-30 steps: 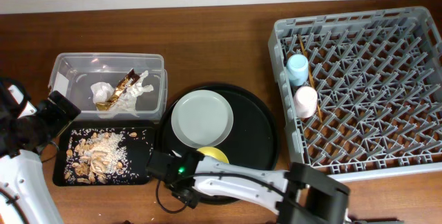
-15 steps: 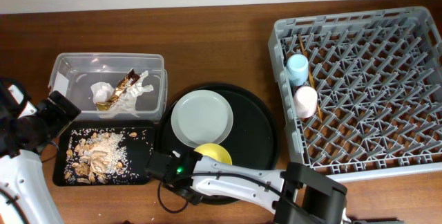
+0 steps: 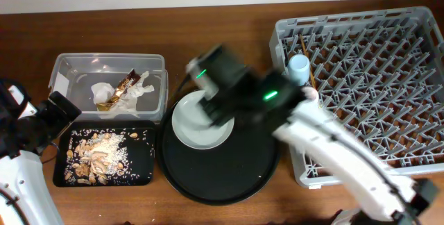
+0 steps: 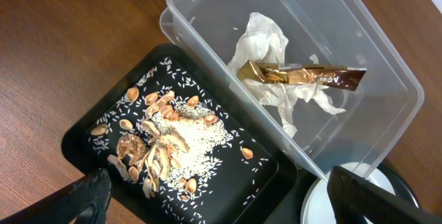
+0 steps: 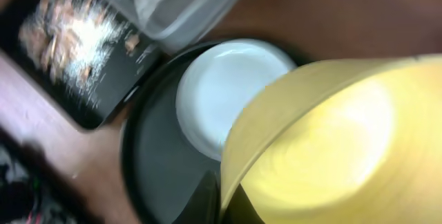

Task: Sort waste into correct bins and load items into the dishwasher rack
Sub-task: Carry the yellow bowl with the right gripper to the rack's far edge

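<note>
Yellow bowl (image 5: 331, 134) fills the right wrist view, its rim pinched by the right fingers (image 5: 206, 198), held up beside the plate (image 5: 231, 92); overhead, the blurred arm (image 3: 239, 89) hides it. The left fingers (image 4: 86, 198) are spread wide, empty, by the near-left tray (image 4: 90, 124) of scraps (image 4: 162, 148). The tub (image 4: 207, 44) holds napkin (image 4: 266, 44) and wrapper (image 4: 304, 77). The rack (image 3: 388, 79), right, holds a blue cup (image 3: 299, 65).

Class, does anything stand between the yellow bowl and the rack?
Nothing visible does. The bowl is held up over the plate; in the rack, the blue cup and chopsticks sit at its left edge, beside open grid.
</note>
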